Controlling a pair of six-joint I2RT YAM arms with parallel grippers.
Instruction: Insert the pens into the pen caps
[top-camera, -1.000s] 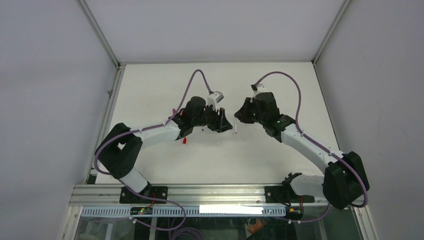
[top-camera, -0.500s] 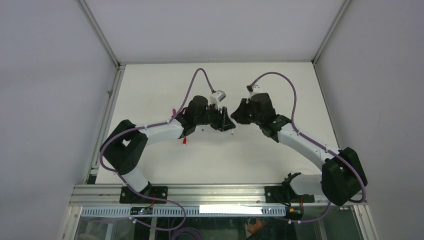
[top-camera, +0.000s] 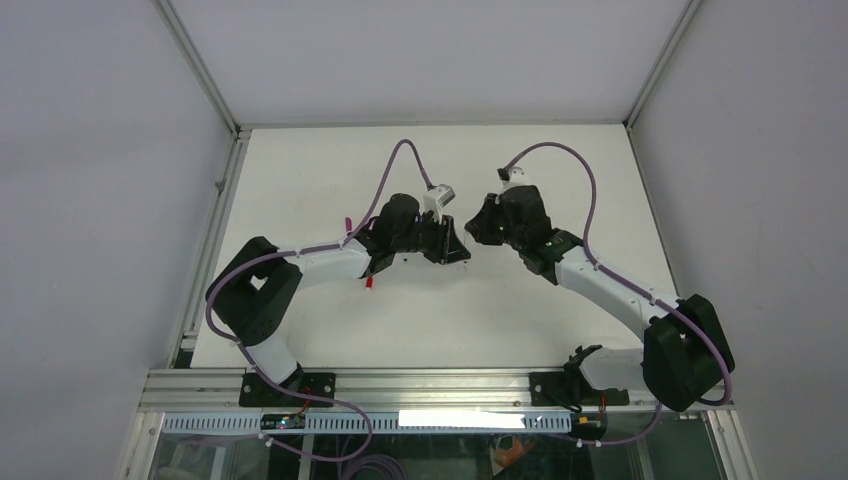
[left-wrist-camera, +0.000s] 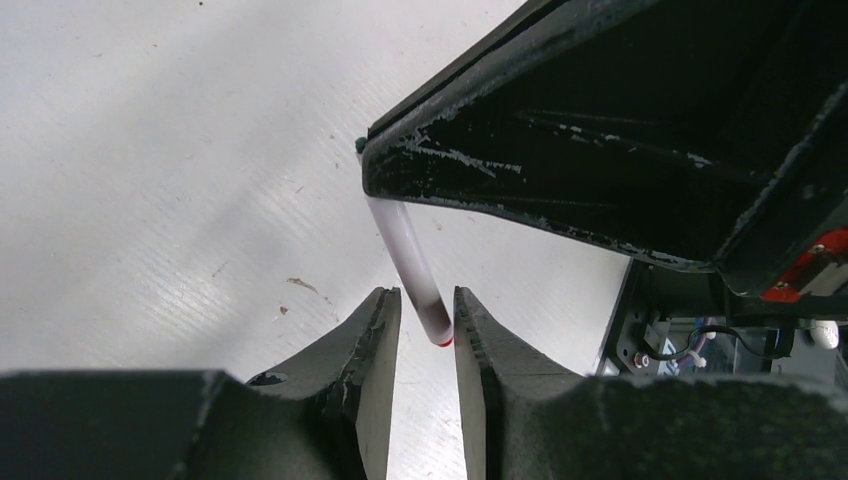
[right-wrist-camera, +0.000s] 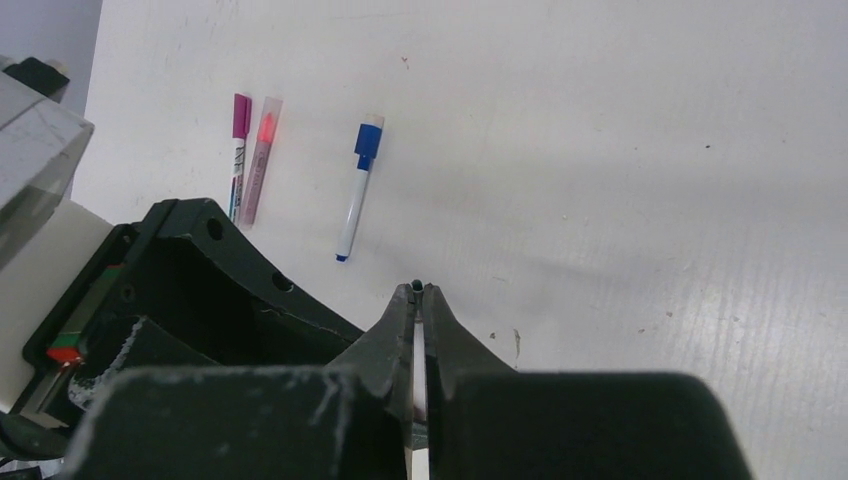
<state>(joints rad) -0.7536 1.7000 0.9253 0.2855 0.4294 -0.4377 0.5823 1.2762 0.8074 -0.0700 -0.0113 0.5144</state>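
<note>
White pen (left-wrist-camera: 408, 250) clamped in closed right claw (right-wrist-camera: 418, 300); left claw (left-wrist-camera: 427, 305) narrowly parted around its red end, contact unclear.

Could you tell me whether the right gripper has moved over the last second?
Yes: the right gripper has shifted left, farther from the table's right edge, toward the left gripper.

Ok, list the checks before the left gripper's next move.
1. Right gripper shut on the white pen: ok.
2. Pen's red-tipped end sits between the jaws of the left gripper: ok.
3. Its fingers clamping the pen: cannot tell.
4. That end already capped: cannot tell.
5. Blue-capped pen lying on the table, away from both grippers: ok.
</note>
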